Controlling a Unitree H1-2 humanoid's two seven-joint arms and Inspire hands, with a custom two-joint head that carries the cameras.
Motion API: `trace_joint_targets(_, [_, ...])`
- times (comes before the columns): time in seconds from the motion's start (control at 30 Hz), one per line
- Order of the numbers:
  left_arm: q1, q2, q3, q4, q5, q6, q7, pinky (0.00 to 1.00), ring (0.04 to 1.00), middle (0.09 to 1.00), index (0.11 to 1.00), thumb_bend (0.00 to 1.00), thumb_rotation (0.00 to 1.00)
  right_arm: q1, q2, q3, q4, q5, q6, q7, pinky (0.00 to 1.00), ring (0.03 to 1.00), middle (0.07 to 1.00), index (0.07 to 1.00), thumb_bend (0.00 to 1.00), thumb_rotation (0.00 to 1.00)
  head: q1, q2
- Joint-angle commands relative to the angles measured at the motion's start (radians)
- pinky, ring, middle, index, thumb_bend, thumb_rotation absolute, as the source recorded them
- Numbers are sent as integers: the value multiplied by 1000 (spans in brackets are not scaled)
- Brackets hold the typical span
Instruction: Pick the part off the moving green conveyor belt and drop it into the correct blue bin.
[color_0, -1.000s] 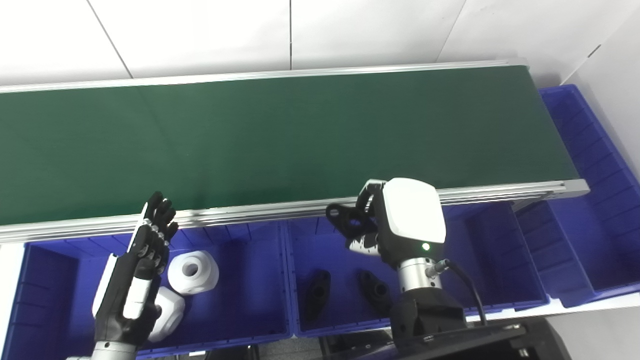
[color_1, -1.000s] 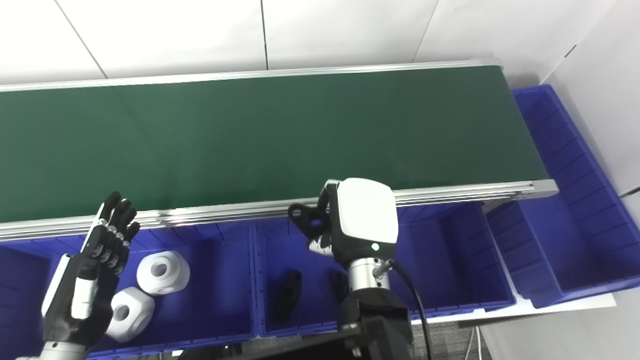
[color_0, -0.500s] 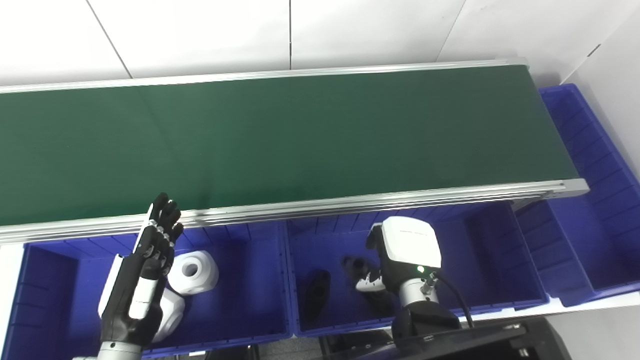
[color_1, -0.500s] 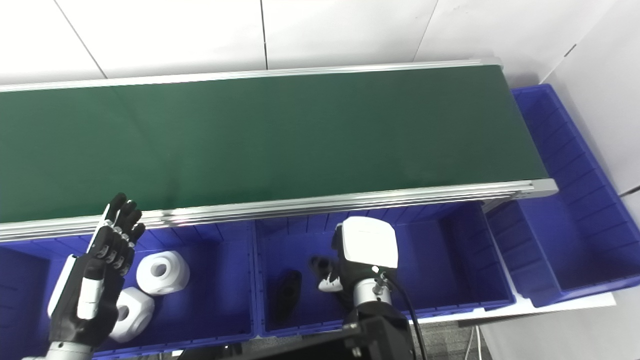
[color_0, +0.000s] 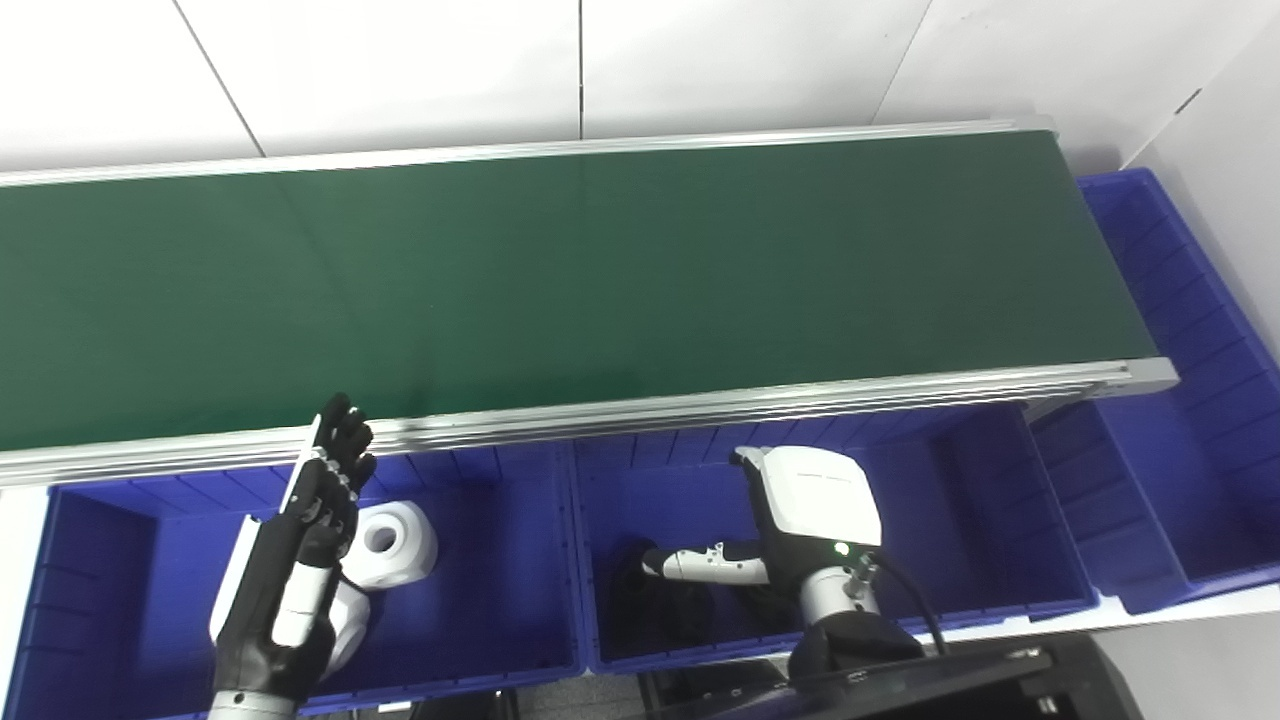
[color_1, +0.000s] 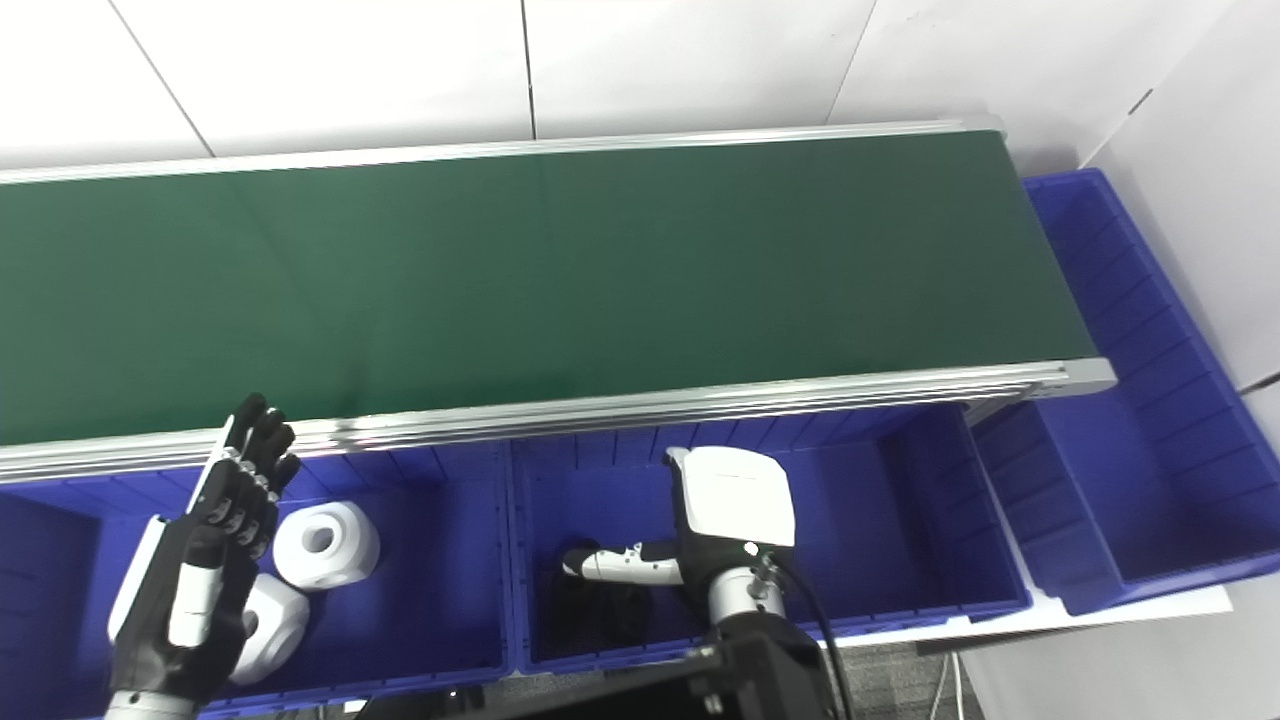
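The green conveyor belt carries no part. My right hand is low inside the middle blue bin, back of the hand up, thumb stretched out to the left, open and holding nothing. Black parts lie on the bin floor under the thumb; they merge into one dark patch. My left hand is open with fingers straight, raised over the left blue bin, holding nothing.
Two white rounded parts lie in the left bin, one beside my left hand and one partly behind it. A third blue bin stands at the belt's right end. The belt's aluminium rail runs just above the bins.
My right hand, shut on a black part at the rail, dropped into the middle bin and opened; the part now lies on the bin floor. My left hand drifted slightly right.
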Motion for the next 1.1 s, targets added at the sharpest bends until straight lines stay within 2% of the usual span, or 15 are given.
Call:
trace_joint_targets(0.0, [16,10,-10,-24,-2,-24,-21,1000,1000,1000,1000,813,862,59,67,4,-115,273,-37,-72,576,683,758,787,873,925,41,-11])
trace_joint_targets(0.03, [19,8,-14,-18,-5,-31,-23,1000,1000,1000,1000,810,857,90,88,-8,-147,462,-54,-92,554,670,748,783,841,929,87,-28])
trace_joint_targets(0.1, [23,5,-21,-4,-3,-47,-24,1000,1000,1000,1000,797,842,140,119,-30,-172,723,-85,-126,623,716,753,767,761,924,124,-47])
trace_joint_targets(0.13, [25,4,-24,3,-2,-57,-25,1000,1000,1000,1000,792,838,181,146,-38,-166,863,-119,-151,637,719,753,757,774,909,136,-55])
trace_joint_targets(0.17, [28,2,-28,14,2,-69,-26,1000,1000,1000,1000,785,832,217,163,-41,-145,969,-163,-176,647,721,757,756,780,911,172,-76])
trace_joint_targets(0.2, [30,1,-31,23,9,-82,-26,1000,1000,1000,1000,776,824,249,173,-35,-121,1048,-212,-202,674,727,764,761,771,918,172,-76])
trace_joint_targets(0.23, [32,-1,-35,33,15,-95,-26,1000,1000,1000,1000,777,821,273,173,-28,-89,1099,-268,-227,688,729,766,764,766,926,201,-96])
trace_joint_targets(0.4, [35,-5,-51,101,85,-183,-13,1000,995,990,1000,810,815,282,95,-16,121,1149,-583,-351,715,750,785,784,756,992,263,-139])
trace_joint_targets(0.47, [38,-7,-57,119,115,-219,-6,1000,996,987,1000,833,819,262,73,-36,190,1156,-667,-384,708,753,806,793,797,999,281,-157])
trace_joint_targets(0.5, [40,-12,-60,128,124,-238,-1,1000,993,981,1000,828,811,254,66,-46,214,1159,-685,-396,721,774,830,807,818,1000,303,-175])
trace_joint_targets(0.63, [42,-28,-69,156,155,-297,12,987,983,968,1000,828,794,229,48,-65,272,1188,-691,-408,762,814,867,849,800,1000,336,-198])
trace_joint_targets(0.7, [42,-31,-72,164,164,-310,14,956,974,966,1000,838,786,214,34,-63,304,1203,-711,-414,770,819,865,860,771,1000,346,-207])
trace_joint_targets(0.8, [44,-35,-78,172,173,-323,16,935,972,969,1000,838,776,195,18,-58,350,1222,-749,-425,780,823,868,868,789,1000,358,-216])
trace_joint_targets(0.93, [49,-41,-84,181,185,-336,20,907,967,964,1000,847,779,189,10,-53,374,1220,-758,-445,789,825,867,870,838,1000,367,-229])
trace_joint_targets(1.07, [43,-49,-87,207,179,-355,18,885,961,963,1000,847,763,183,-1,-49,388,1229,-757,-453,807,834,874,877,809,1000,372,-249])
